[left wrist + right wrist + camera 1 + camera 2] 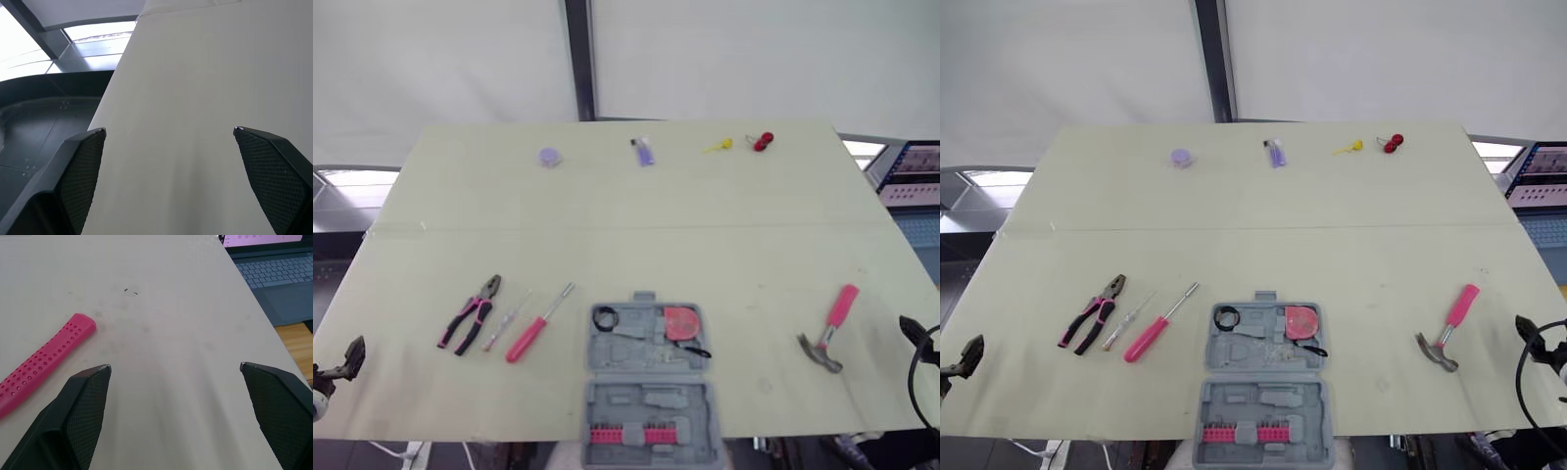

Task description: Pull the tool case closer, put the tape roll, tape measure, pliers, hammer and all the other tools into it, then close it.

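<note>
From the head camera, the grey tool case point(651, 384) lies open at the middle of the table's point(607, 215) near edge, its nearer half reaching out over that edge. The farther half holds the black tape roll point(605, 317) and the pink tape measure point(681, 322). A row of pink bits point(626, 435) sits in the nearer half. Toward the near left corner, and apart from the case, lie the pliers point(470, 315), a thin screwdriver point(504, 321) and a pink-handled screwdriver point(538, 325), side by side. The hammer point(827, 331) lies toward the near right corner, its pink handle pointing to the far edge. Along the far edge lie a small purple round thing point(549, 156), a purple packet point(645, 151), a yellow item point(719, 147) and a red one point(762, 142). The left pincer point(347, 360) hovers by the near left corner and the right pincer point(915, 333) by the right edge, near the hammer.

From the left wrist, that pincer's fingers point(80, 176) stand wide apart over bare table at its left edge, gripping nothing.

From the right wrist, the right pincer's fingers point(85, 411) are likewise spread wide and empty. The hammer's handle lies just beside one of them, not touching. A laptop point(274, 279) sits beyond the table's edge.
</note>
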`<state>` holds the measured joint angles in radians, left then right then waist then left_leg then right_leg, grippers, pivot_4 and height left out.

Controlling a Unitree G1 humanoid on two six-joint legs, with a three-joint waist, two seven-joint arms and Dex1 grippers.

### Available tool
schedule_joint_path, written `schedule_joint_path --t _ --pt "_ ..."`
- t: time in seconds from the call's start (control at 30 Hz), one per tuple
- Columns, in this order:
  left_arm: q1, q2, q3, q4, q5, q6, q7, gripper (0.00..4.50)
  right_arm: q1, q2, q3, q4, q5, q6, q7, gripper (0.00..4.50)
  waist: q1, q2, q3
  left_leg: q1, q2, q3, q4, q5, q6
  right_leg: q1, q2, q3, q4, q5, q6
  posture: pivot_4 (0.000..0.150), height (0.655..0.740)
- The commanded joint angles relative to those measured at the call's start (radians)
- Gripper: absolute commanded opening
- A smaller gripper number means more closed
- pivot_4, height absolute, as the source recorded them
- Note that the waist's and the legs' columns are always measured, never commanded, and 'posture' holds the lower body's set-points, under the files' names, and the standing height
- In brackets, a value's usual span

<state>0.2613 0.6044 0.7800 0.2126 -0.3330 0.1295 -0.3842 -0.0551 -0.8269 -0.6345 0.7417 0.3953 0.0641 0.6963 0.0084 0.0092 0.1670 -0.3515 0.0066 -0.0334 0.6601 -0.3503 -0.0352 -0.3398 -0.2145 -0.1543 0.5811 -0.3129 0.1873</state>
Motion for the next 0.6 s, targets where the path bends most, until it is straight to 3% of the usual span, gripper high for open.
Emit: schedule_joint_path --t 0.03,0.13,0.33,0.6 --pt "-0.009 0.020 -0.009 -0.012 -0.026 -0.013 -0.050 4.50 0.001 -0.011 -0.022 -0.071 0.023 0.001 -0.002 4.46 -0.002 0.000 0.000 0.000 0.000 0.000 0.000 0.000 0.000 0.000 0.000 0.000 0.000 0.000 0.000 0.150 0.7400" --pt "-0.023 0.038 -0.055 -0.043 -0.051 -0.017 -0.148 4.50 -0.003 0.006 0.011 -0.239 0.063 0.075 0.029 4.46 -0.009 0.001 0.000 0.000 0.000 0.000 0.000 0.000 0.000 0.000 0.000 0.000 0.000 0.000 0.000 0.150 0.7400" --pt "-0.108 0.086 -0.199 -0.120 -0.110 0.077 -0.317 4.50 -0.077 0.027 0.246 -0.684 0.146 0.298 0.137 4.46 -0.011 0.002 0.000 0.000 0.005 0.000 0.001 -0.001 -0.002 -0.001 0.005 0.001 0.001 0.000 0.000 0.150 0.7400" --pt "-0.247 0.157 -0.365 -0.032 -0.024 0.150 -0.344 4.50 -0.277 0.025 0.558 -1.021 0.208 0.456 0.297 4.46 -0.009 0.002 0.001 -0.001 0.006 0.000 0.001 -0.002 -0.003 -0.003 0.007 0.001 0.002 0.000 0.000 0.150 0.7400"
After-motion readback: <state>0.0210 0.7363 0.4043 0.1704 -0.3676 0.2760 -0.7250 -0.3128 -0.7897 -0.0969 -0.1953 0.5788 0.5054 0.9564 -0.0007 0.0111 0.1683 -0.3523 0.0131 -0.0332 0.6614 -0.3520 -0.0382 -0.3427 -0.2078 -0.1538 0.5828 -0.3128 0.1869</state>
